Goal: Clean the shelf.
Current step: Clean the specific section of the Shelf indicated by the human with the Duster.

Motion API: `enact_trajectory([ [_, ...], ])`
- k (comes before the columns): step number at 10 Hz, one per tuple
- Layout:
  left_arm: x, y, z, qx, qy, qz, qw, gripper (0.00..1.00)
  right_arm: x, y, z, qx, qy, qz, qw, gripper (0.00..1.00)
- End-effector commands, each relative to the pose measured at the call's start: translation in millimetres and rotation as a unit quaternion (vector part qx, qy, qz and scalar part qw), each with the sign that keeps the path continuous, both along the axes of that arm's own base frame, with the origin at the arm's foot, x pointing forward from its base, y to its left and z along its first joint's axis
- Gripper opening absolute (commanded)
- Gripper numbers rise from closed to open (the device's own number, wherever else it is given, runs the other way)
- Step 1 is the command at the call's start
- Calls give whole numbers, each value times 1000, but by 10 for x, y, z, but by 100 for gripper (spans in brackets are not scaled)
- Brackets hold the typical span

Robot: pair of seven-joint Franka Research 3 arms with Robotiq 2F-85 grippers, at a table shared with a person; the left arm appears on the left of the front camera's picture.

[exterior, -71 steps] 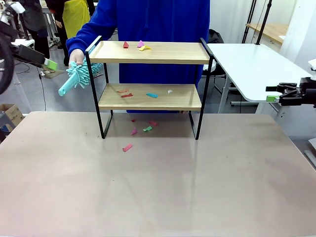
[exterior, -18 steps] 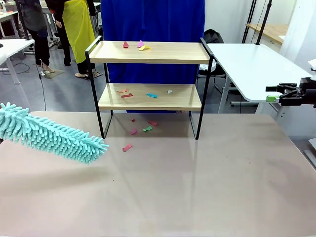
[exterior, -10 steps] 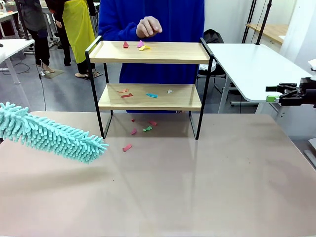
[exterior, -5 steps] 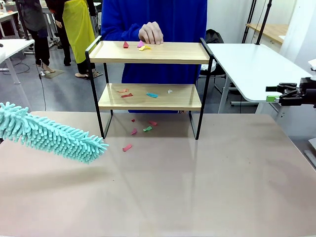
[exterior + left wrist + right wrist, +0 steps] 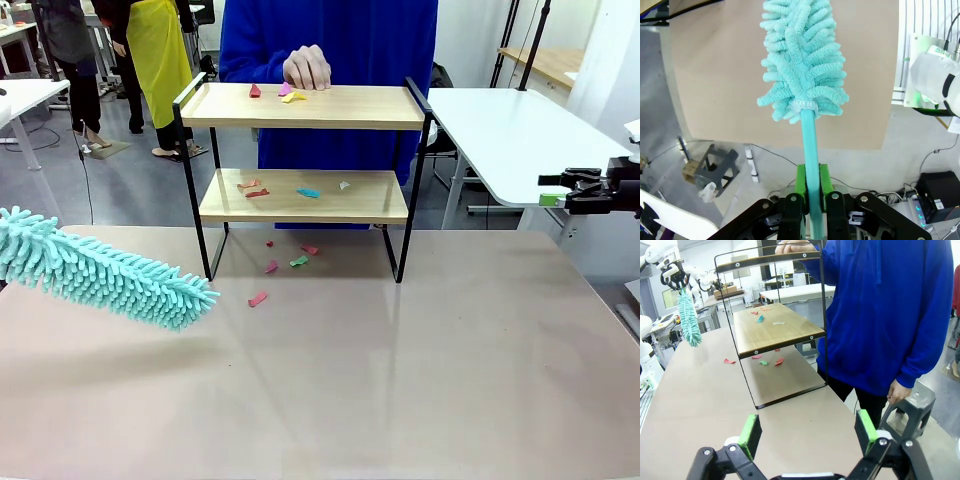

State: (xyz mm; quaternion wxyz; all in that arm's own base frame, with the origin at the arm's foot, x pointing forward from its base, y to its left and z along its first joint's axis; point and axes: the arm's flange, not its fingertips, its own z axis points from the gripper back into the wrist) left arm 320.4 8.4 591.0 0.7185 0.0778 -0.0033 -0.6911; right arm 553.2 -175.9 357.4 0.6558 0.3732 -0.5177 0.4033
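The shelf [image 5: 300,108] stands at the far middle of the table, with coloured paper scraps [image 5: 285,93] on its top board, more scraps [image 5: 307,192] on the lower board and others [image 5: 285,262] on the table beneath it. A person in blue stands behind it with one hand [image 5: 306,68] on the top board beside the scraps. A fluffy teal duster [image 5: 110,272] hangs over the table's left side, pointing toward the shelf. My left gripper [image 5: 810,172] is shut on the duster's handle [image 5: 811,140]. My right gripper [image 5: 547,190] hovers open and empty off the table's right edge; its wrist view faces the shelf [image 5: 775,327].
One pink scrap [image 5: 258,298] lies alone in front of the shelf's left leg. A white table [image 5: 500,130] stands to the right behind my right gripper. A stool [image 5: 912,405] sits by the person's legs. Other people stand far back left.
The person's hand has come down onto the top board near the scraps, and the person has shifted slightly right. My left gripper has taken the duster from the person and moved sideways; my right gripper has stayed put.
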Motion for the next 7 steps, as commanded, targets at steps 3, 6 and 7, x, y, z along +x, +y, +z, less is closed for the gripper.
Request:
enact_trajectory([
  [3, -20, 0, 19, -7, 3, -1, 1000, 13, -31, 41, 26, -2, -3, -1, 1000, 100],
  [6, -20, 0, 19, -7, 3, -1, 1000, 13, -31, 41, 26, -2, -3, -1, 1000, 100],
  [7, 0, 0, 0, 0, 0, 0, 1000, 13, -31, 41, 26, -2, -3, -1, 1000, 100],
])
